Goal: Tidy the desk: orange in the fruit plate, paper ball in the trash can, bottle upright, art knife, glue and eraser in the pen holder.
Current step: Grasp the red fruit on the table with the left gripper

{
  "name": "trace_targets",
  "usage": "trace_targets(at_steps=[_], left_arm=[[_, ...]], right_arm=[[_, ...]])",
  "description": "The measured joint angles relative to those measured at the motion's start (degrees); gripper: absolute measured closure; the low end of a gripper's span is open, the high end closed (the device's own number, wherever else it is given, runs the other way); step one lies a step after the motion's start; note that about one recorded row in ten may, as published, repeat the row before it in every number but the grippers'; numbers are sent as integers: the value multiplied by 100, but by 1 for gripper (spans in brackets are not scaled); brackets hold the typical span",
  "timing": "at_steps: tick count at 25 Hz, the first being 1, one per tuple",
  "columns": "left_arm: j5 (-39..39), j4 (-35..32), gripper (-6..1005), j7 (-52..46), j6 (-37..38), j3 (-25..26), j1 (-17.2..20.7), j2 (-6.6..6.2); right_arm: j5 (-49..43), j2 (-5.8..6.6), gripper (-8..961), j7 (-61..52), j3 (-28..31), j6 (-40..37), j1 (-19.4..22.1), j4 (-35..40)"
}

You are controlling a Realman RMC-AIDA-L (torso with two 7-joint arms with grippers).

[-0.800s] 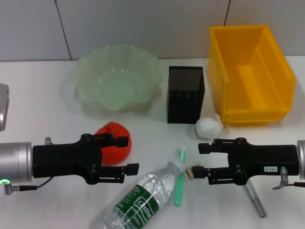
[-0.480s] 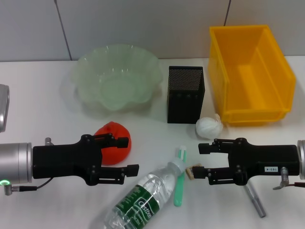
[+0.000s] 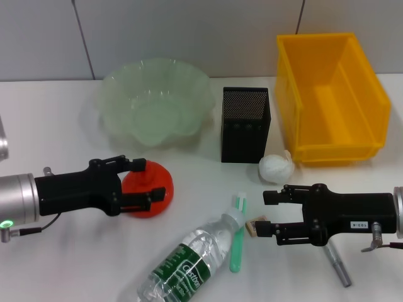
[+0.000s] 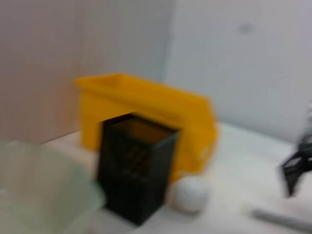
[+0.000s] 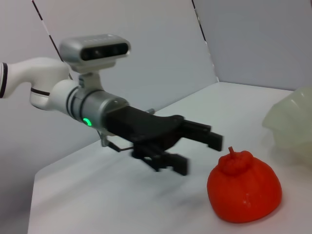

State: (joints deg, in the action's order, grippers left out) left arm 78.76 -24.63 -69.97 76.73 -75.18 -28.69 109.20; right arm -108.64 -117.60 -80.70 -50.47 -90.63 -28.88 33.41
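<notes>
The orange (image 3: 146,186) sits on the desk (image 3: 56,251) in front of the fruit plate (image 3: 154,100). My left gripper (image 3: 154,179) is open, and its fingers overlap the orange in the head view. In the right wrist view the left gripper (image 5: 200,156) stops just short of the orange (image 5: 243,187). My right gripper (image 3: 263,212) is open, with the eraser (image 3: 255,227) at its lower fingertip. The bottle (image 3: 186,267) lies on its side. The paper ball (image 3: 276,167) rests between the pen holder (image 3: 245,124) and the trash can (image 3: 330,94).
A slim green tool (image 3: 237,242) lies by the bottle's cap, and a grey metal stick (image 3: 337,265) lies under my right arm; I cannot tell which is the art knife or the glue. The blurred left wrist view shows the pen holder (image 4: 134,170) and paper ball (image 4: 191,193).
My left gripper has moved away from the bottle and toward the fruit plate, up to the orange, still open. The right arm has barely moved.
</notes>
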Motion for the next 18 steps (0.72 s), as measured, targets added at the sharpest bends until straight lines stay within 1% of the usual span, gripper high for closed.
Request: trace_targets(at_steps=[4, 10, 11, 13, 16, 17, 18], left_arm=[[0, -45, 209, 47, -683, -40, 7, 103], [19, -61, 223, 204, -1314, -70, -5, 257], [19, -61, 225, 204, -1314, -70, -5, 257], [110, -75, 230, 206, -1411, -46, -11, 300], [160, -89, 237, 198, -1447, -28, -11, 318], [259, -119, 239, 167, -1556, -16, -11, 357], [282, -128, 242, 151, -1633, -36, -20, 370]], right_arm=[[0, 0, 152, -2, 2, 8, 2, -7], [0, 0, 153, -6, 22, 22, 5, -9], [0, 0, 153, -6, 22, 22, 5, -9], [0, 0, 153, -7, 37, 25, 6, 1], [0, 0, 152, -7, 46, 32, -7, 11], [0, 1, 152, -7, 46, 34, -14, 12], [0, 3, 152, -7, 46, 39, -19, 14]])
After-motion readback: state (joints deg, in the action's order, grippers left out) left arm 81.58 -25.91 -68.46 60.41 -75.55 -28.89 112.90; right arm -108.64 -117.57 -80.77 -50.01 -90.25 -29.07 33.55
